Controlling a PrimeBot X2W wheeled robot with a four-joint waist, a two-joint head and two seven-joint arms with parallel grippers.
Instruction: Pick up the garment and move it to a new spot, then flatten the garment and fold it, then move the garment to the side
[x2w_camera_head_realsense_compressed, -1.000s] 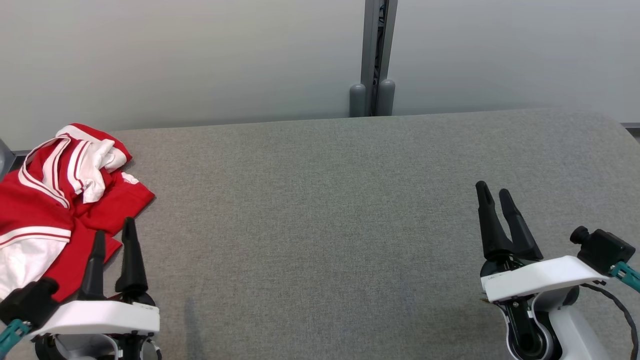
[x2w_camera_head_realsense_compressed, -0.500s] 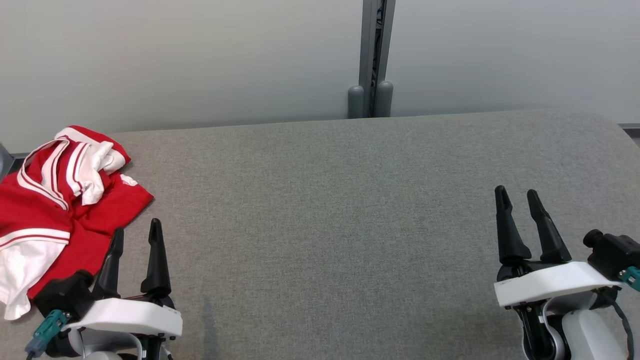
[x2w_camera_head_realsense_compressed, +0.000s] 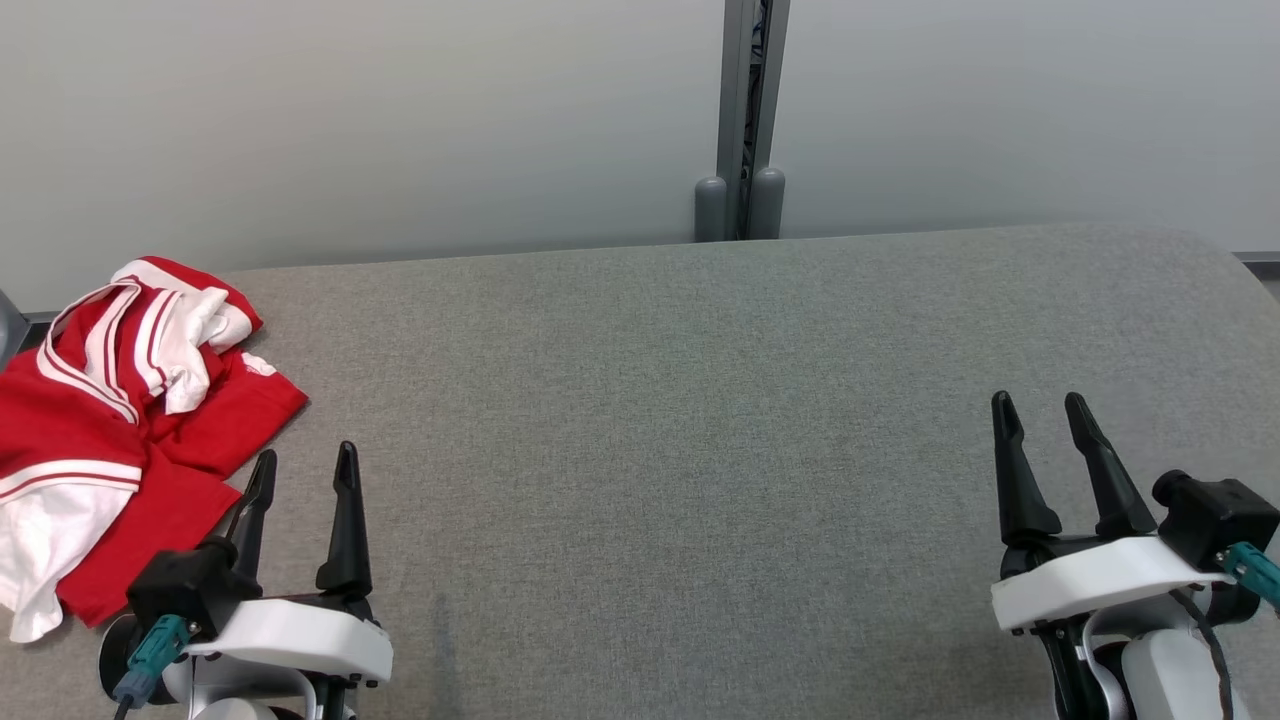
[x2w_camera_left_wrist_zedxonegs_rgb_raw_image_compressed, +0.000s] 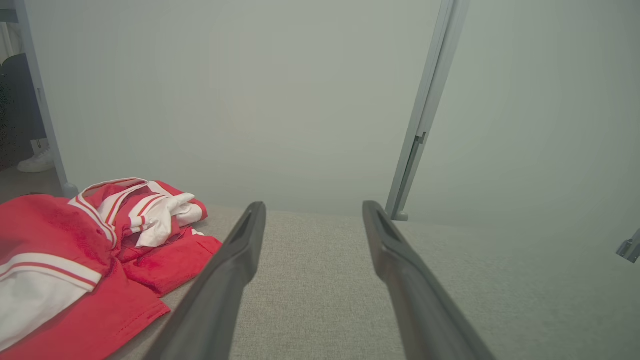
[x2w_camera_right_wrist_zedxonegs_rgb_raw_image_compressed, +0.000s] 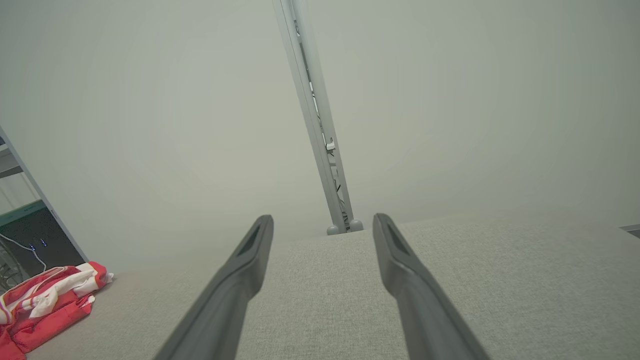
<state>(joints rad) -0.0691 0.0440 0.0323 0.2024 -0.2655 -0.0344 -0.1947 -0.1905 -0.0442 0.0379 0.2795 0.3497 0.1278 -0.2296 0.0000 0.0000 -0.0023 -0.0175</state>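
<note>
I see the garment on the table's far left, left gripper just beside it, right gripper far right.

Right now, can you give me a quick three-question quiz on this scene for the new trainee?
1. True or false: the left fingers are shut on the shirt.
2. Where on the grey table does the shirt lie? A) left end B) middle C) right end
3. Which stand nearer the shirt: the left fingers or the right fingers?

Key:
1. False: both pairs are open and hold nothing.
2. A.
3. Left.
</note>
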